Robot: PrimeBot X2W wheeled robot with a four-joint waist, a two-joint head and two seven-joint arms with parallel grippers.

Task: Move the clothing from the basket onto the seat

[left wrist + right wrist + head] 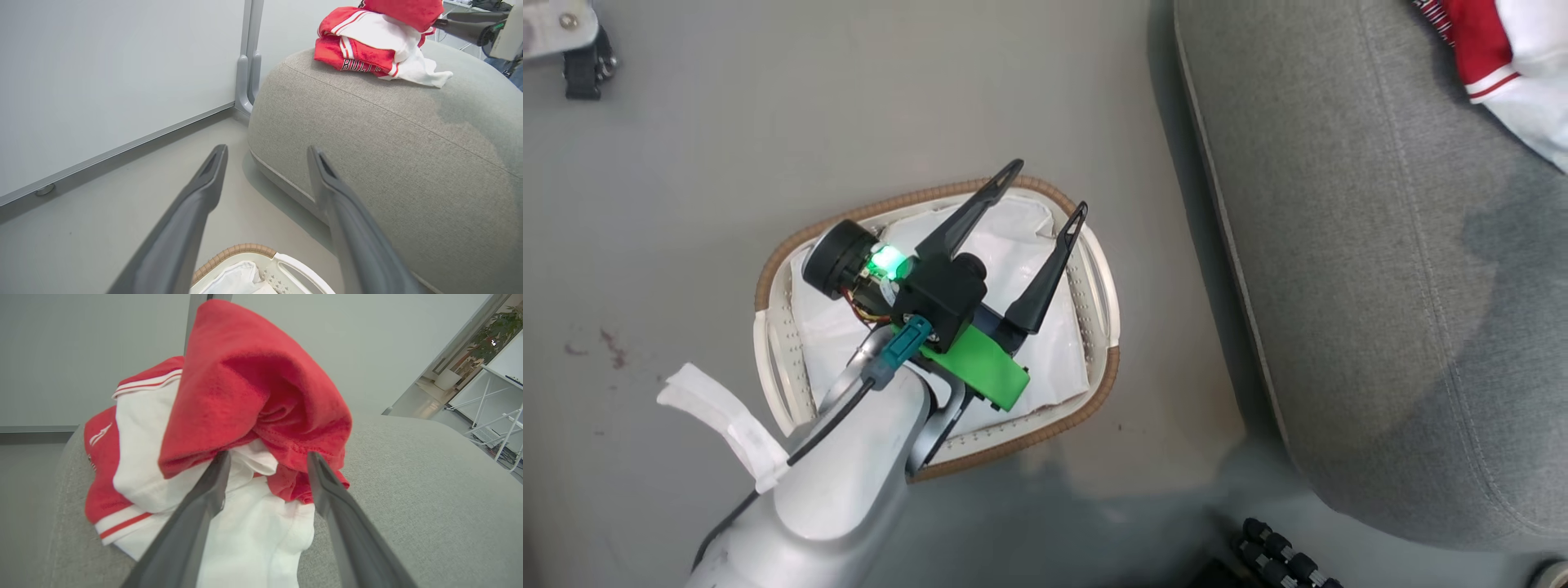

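Grey seat (pixel 1339 245) bears clothing (pixel 245 396); right fingers (pixel 206 506) spread there, left fingers (pixel 192 212) spread above basket (pixel 762 286).

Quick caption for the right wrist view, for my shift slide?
Right gripper, fingers spread, at the red-and-white clothing piled on the grey seat.

- We see the seat (pixel 1380 286) as grey woven cloth, matt and slightly coarse, with a stitched seam.
- The clothing (pixel 245 388) looks to us like soft, matt knit.
- The basket (pixel 1098 302) is smooth white plastic; its rim (pixel 931 194) is brown weave.
- The liner (pixel 1013 241) is thin white cloth with a faint sheen.
- The floor (pixel 768 122) is smooth, matt grey.
- Our left gripper (pixel 1049 184) has dark matt fingers; the forearm (pixel 841 506) shell shines pale grey.
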